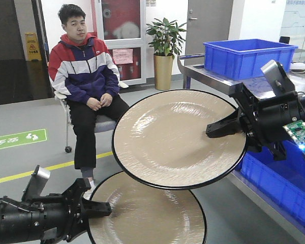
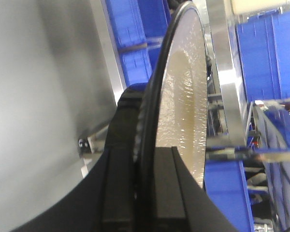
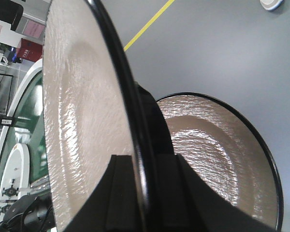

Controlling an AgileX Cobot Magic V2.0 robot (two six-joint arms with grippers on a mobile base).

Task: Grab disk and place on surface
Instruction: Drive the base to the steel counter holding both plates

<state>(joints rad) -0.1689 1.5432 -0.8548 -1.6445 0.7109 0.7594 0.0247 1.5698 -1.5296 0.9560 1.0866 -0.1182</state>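
midair, the right gripper (image 1: 213,130) has its jaws clenched on the upper tan disk (image 1: 168,137), the left gripper (image 1: 102,208) on the lower disk (image 1: 147,216).

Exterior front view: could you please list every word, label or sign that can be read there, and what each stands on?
"安全通道", as best it reads: white on the green floor sign.
Yellow floor stand: print too small to read.
Pink notice on the red cabinet: too small to read.
Upper disk, lower disk: no text.
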